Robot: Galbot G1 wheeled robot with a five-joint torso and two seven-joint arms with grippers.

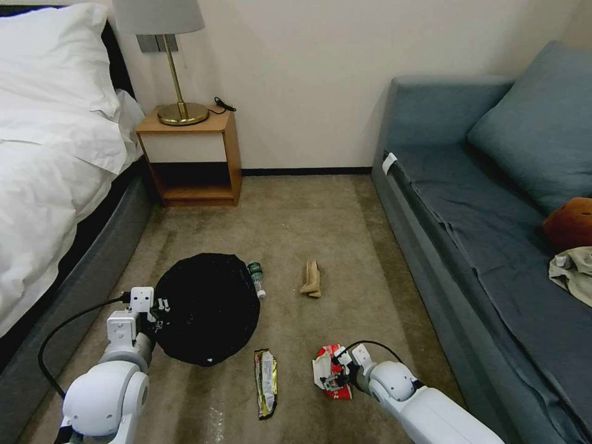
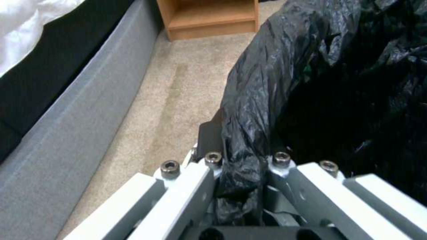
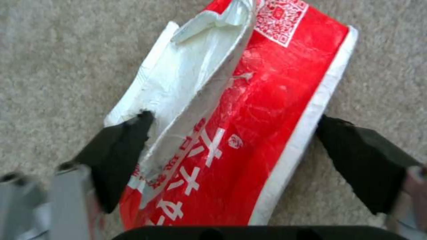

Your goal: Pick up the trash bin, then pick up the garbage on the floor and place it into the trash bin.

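At lower left of the head view, the left gripper [image 1: 161, 306] clamps the bag-lined rim of the trash bin [image 1: 206, 308], holding it ready beside the litter; right of it lie the bottle [image 1: 256, 279], gold wrapper [image 1: 266, 382] and crumpled paper [image 1: 311, 279]; at lower centre-right, the right gripper [image 1: 333, 377] straddles the red-and-white wrapper [image 3: 249, 120], fingers spread, apparently poised to pinch.

Trash bin [image 1: 206, 308] held off the floor [image 1: 345, 246] at center-left — bottle [image 1: 256, 279] close at its 2 o'clock, crumpled paper [image 1: 311, 279] farther at 3, two wrappers [image 1: 266, 381] [image 1: 328, 372] at 5 — nightstand [image 1: 191, 154] at 12.
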